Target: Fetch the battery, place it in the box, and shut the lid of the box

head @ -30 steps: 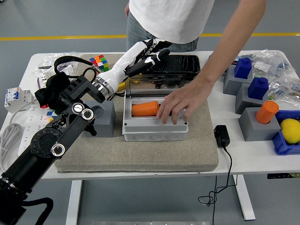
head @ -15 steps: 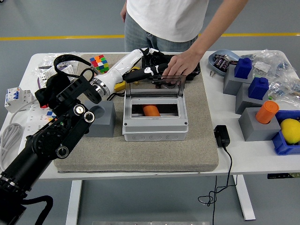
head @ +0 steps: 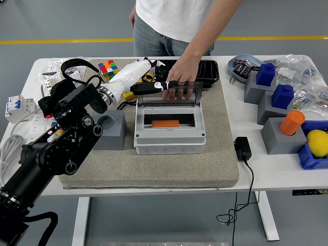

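The grey box sits on the beige mat at the table's middle. An orange battery lies inside it, seen through the opening. The clear lid stands open at the box's far edge. My left hand reaches in from the left, its fingers stretched out along the lid's upper left edge and holding nothing. A person's hand rests on the lid's top edge from the far side. My right arm is out of view.
A grey block with a hole stands left of the box. A Rubik's cube and a black tray lie behind. At the right are a blue bowl, grey blocks with blue bricks, an orange cylinder, a lemon and a power adapter.
The person's hand left the inside of the box and went to the lid. The lid stayed open. My left hand drew back left and lower along its edge.
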Robot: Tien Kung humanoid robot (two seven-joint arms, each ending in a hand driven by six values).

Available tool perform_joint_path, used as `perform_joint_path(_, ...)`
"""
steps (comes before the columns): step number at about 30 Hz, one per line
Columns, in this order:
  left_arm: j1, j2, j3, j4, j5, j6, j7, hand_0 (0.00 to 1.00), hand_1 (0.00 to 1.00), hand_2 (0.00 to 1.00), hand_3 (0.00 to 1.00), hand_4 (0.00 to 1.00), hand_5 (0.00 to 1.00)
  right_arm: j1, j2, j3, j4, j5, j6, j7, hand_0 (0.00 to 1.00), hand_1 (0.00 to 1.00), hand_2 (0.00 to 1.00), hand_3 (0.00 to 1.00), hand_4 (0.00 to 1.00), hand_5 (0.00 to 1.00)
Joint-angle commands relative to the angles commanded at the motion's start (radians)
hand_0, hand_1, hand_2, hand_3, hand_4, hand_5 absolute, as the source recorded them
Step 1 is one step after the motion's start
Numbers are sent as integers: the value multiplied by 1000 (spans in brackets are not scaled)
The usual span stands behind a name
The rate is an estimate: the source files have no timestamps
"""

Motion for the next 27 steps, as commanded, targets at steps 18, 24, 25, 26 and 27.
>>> perform_joint_path(18,13,0,2,-13,63,-24,0,998,955,821,697,998,998,0,1,10,0,-3,-1,0,856,800,754,788,998,998)
perform_joint_path(24,20,0,23,-55,40,-27,-5,998,920,791,651,998,998,1,1,7,0,0,0,2,855,800,755,789,998,998)
perform_joint_path(25,21,0,26,-60,39,-28,-5,998,920,791,651,998,998,1,1,7,0,0,-1,2,855,800,755,789,998,998)
perform_joint_path(26,22,0,31,-65,41,-31,-4,998,920,791,651,998,998,2,1,8,0,0,-1,2,855,800,755,789,998,998)
perform_joint_path(27,22,0,35,-67,41,-32,-4,998,896,769,631,998,998,2,1,9,0,0,-1,2,854,800,754,788,998,998)
